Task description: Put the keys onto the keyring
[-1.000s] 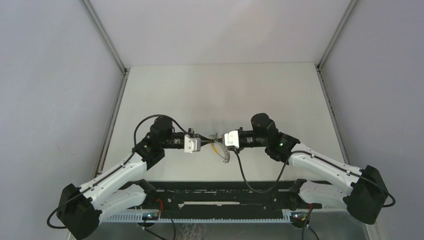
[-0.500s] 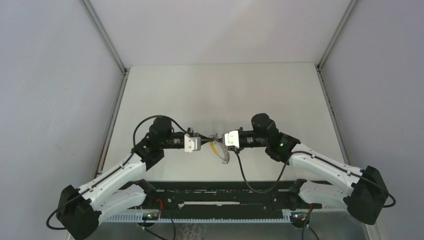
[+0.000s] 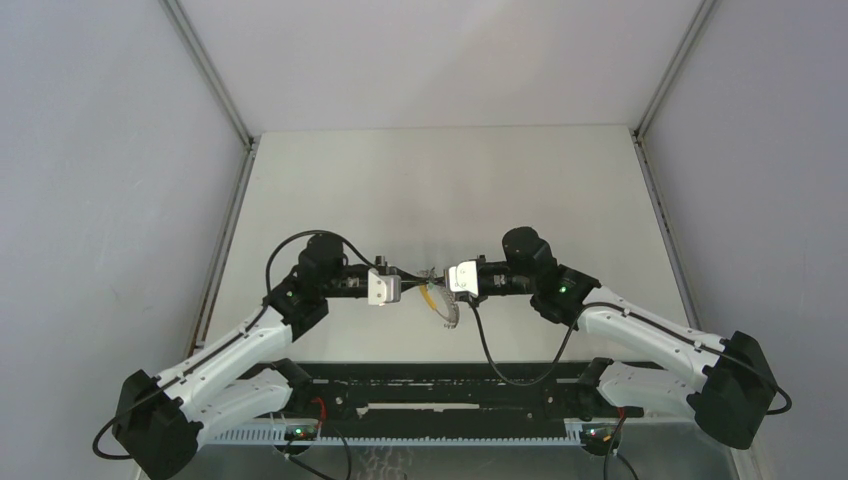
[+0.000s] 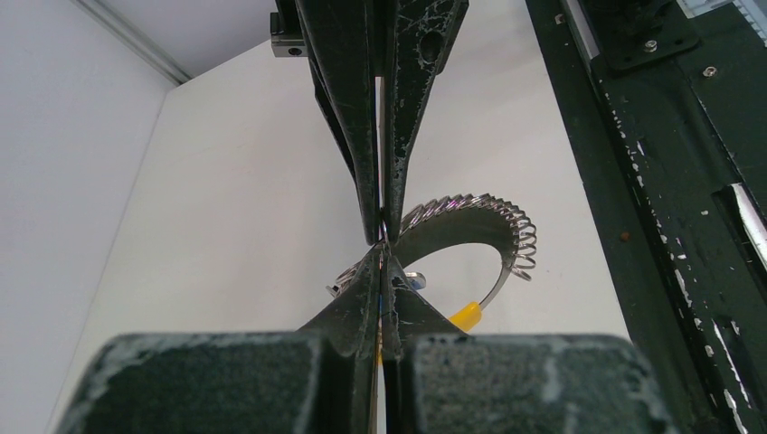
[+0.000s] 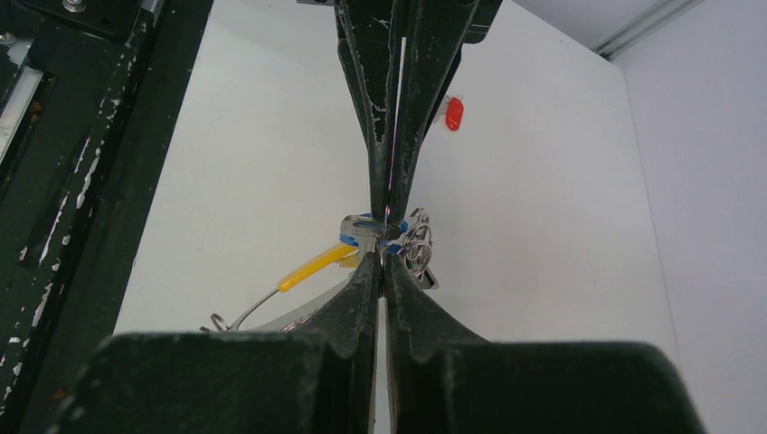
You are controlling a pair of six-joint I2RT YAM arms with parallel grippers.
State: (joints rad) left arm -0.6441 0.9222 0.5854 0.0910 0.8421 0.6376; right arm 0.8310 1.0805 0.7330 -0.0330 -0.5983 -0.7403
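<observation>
My two grippers meet tip to tip above the table's near middle. The left gripper (image 3: 418, 280) (image 4: 382, 251) is shut, and the blue-headed key (image 5: 362, 226) sits right at its tips. The right gripper (image 3: 436, 277) (image 5: 382, 259) is shut on the keyring (image 5: 418, 246), a bundle of thin wire loops. The ring's yellow tab (image 5: 317, 264) (image 4: 466, 316) (image 3: 432, 298) hangs below, and its metal band edged with wire coils curves away beneath. The red-headed key (image 5: 454, 112) lies loose on the table beyond the left fingers. The contact point itself is hidden by the fingers.
The black base rail (image 4: 669, 181) (image 5: 72, 163) runs along the near edge. White table (image 3: 440, 190) stretches away behind the grippers, with grey walls on both sides.
</observation>
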